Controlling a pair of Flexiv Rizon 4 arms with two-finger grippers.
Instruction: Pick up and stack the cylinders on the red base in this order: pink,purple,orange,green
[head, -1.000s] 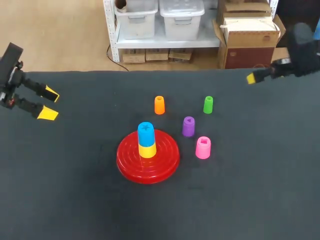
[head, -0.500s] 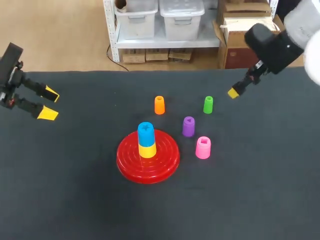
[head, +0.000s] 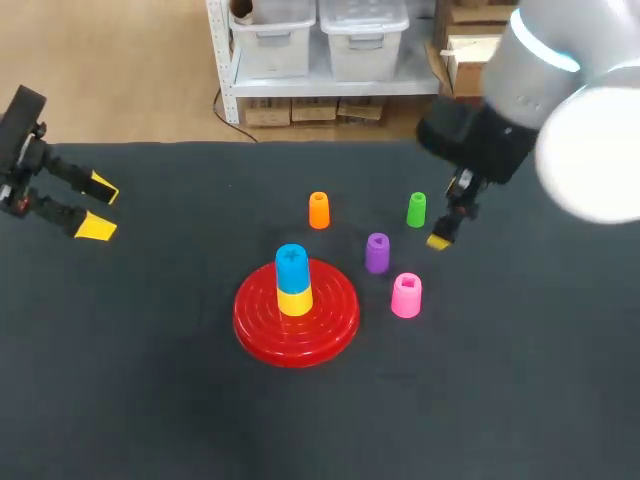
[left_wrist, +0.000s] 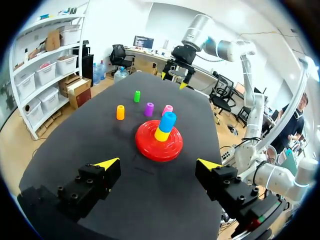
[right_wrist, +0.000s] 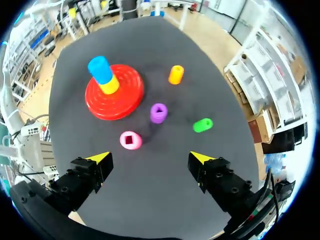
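The left tool (head: 97, 207) hangs over the left edge of the tabletop (head: 150, 400), fingers spread wide, holding and touching nothing. The right tool (right_wrist: 150, 158) is likewise spread wide and empty, above the tabletop. The pink cylinder (right_wrist: 129, 140) is just ahead of it, with the purple cylinder (right_wrist: 158, 113) and green cylinder (right_wrist: 202, 125) beyond. In the head view only one of its yellow tips (head: 438, 241) shows; the other is hidden behind the right arm (head: 560, 100). The orange cylinder (head: 319, 210) stands behind the red base (head: 335, 318), which carries a yellow cylinder (head: 295, 299) topped by a blue cylinder (head: 291, 262)
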